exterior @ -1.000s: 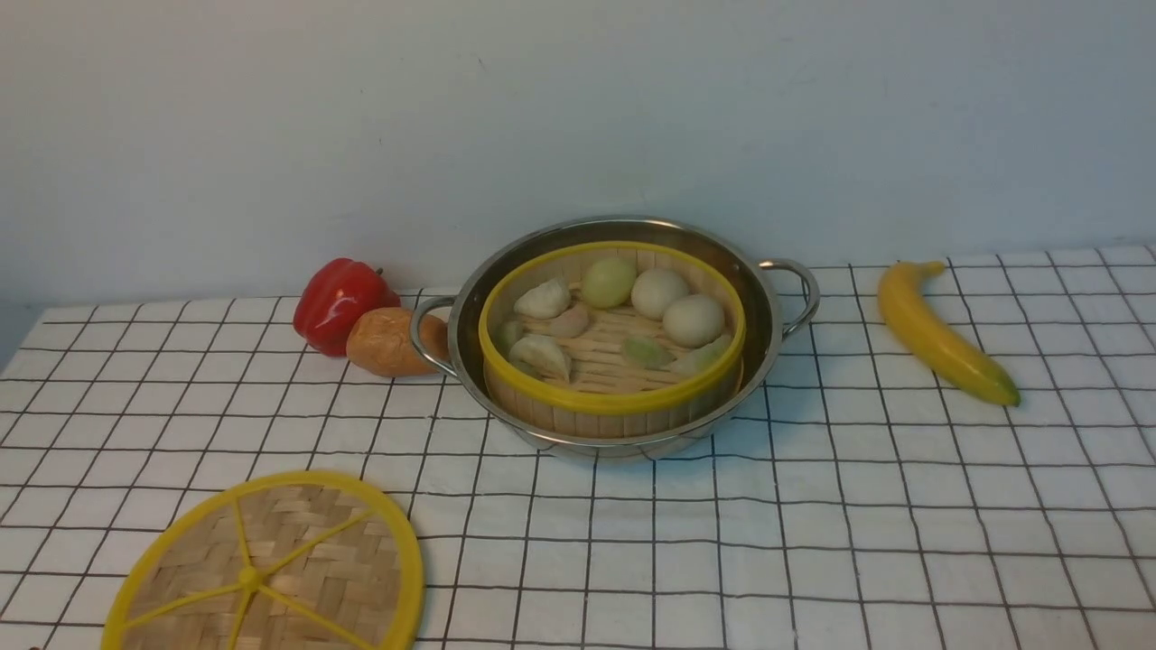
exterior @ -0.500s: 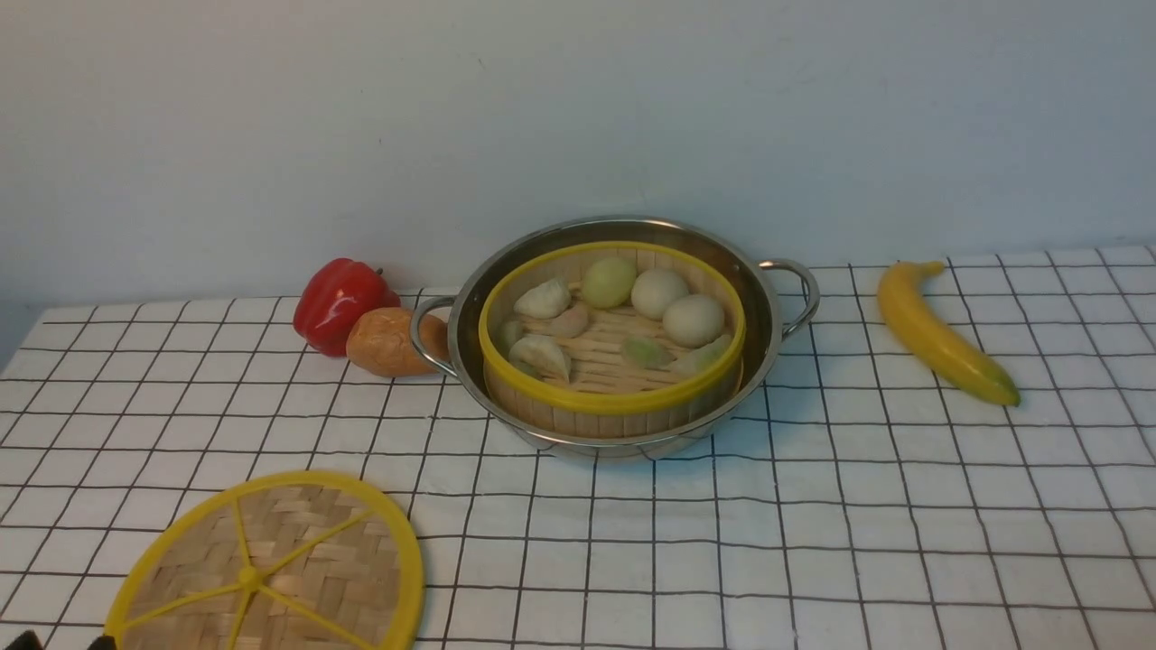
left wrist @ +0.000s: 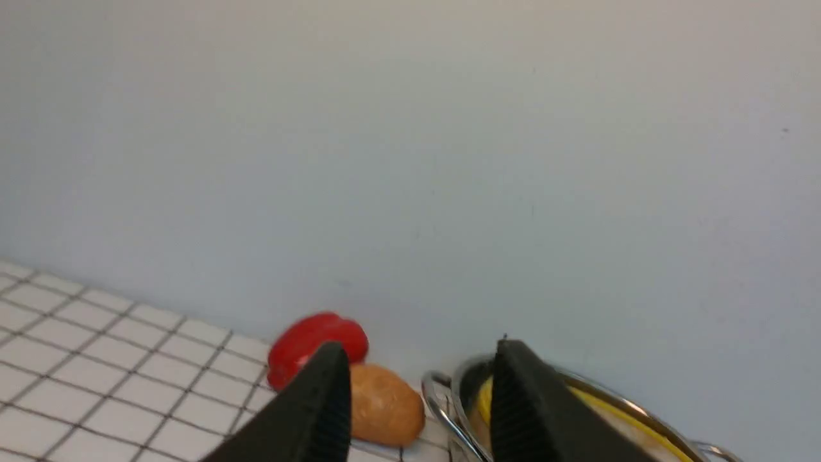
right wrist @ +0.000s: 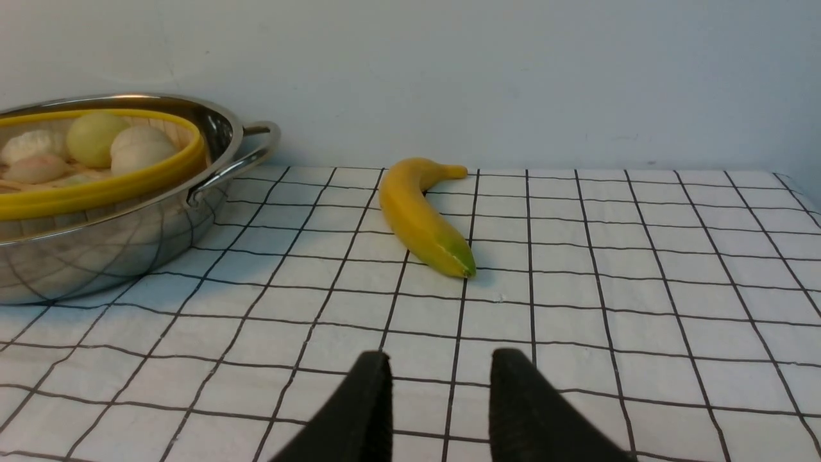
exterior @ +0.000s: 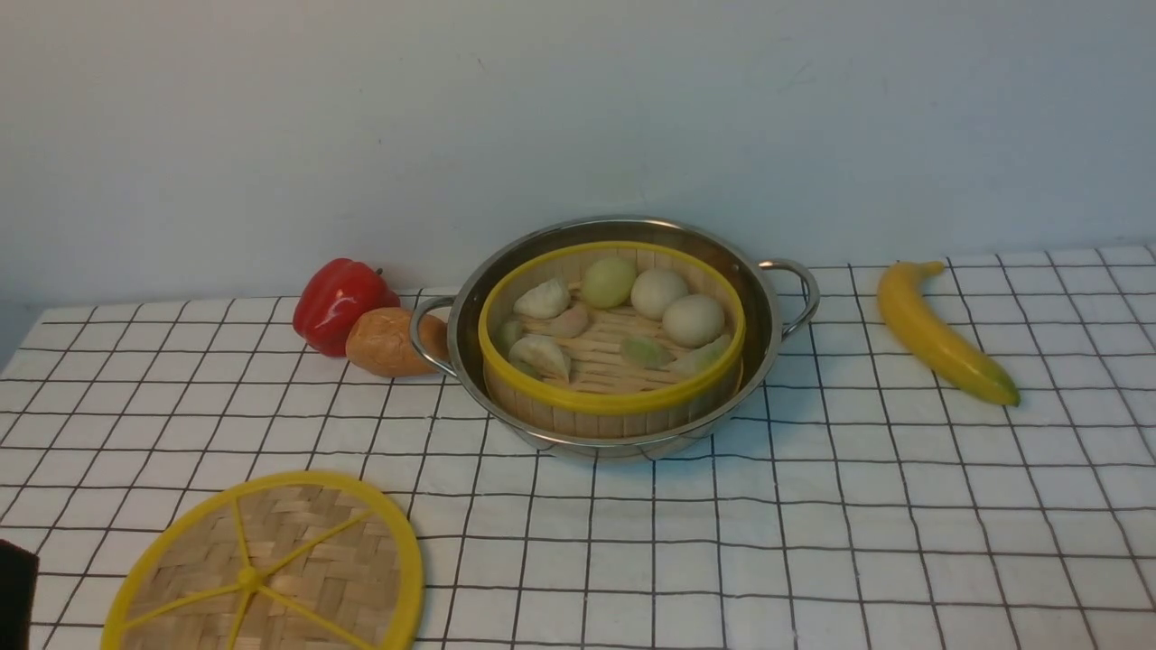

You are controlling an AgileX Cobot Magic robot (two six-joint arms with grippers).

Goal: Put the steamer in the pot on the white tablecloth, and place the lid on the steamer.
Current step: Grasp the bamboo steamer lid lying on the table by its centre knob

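Note:
The steamer (exterior: 612, 361), a bamboo basket with a yellow rim and dumplings and buns inside, sits in the shiny two-handled pot (exterior: 768, 334) on the white tablecloth (exterior: 813, 524). The lid (exterior: 271, 569), a flat woven disc with yellow rim and spokes, lies on the cloth at the near left, apart from the pot. A dark piece of my left arm (exterior: 13, 591) shows at the left edge beside the lid. My left gripper (left wrist: 418, 346) is open and empty, raised and facing the pot (left wrist: 468, 391). My right gripper (right wrist: 441, 356) is open and empty, low over the cloth, right of the pot (right wrist: 128, 244).
A red bell pepper (exterior: 341, 302) and a brown bread roll (exterior: 388, 343) lie against the pot's left handle. A banana (exterior: 939, 334) lies on the cloth to the pot's right. A pale wall stands close behind the table.
A dark piece of my left arm has come up into the front view at the bottom left edge. The steamer, pot, lid and food have not moved.

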